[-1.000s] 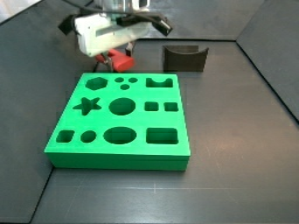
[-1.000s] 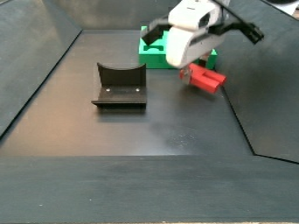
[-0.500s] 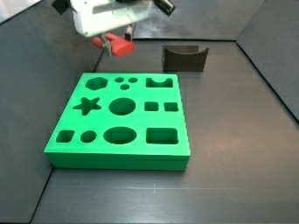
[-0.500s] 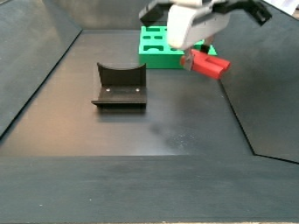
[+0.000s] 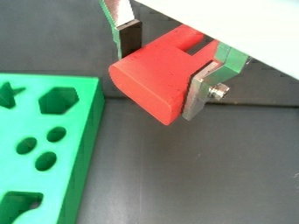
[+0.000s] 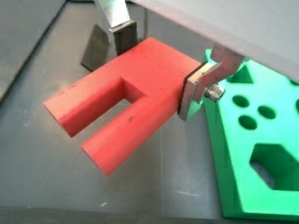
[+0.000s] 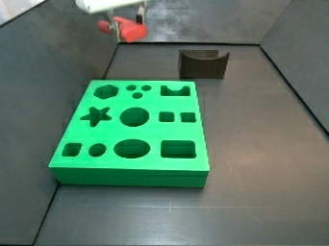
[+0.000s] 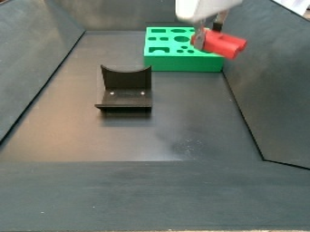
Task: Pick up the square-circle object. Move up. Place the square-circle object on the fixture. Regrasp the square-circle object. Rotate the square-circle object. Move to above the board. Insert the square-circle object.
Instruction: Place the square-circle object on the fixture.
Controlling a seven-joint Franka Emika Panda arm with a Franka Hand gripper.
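Observation:
The square-circle object is a red peg, blocky with a forked end. My gripper is shut on it, one dark pad on each side, as both wrist views show. In both side views the gripper is near the upper frame edge, carrying the red peg high above the floor. The green board lies flat below. The dark fixture stands on the floor apart from the peg.
Dark sloping walls enclose the floor on all sides. The board's edge shows under the gripper in both wrist views. A dark shape that looks like the fixture sits beyond the fingers.
The gripper has risen steadily with the red peg held in it, from just above the floor to near the upper frame edge. Board and fixture have not moved.

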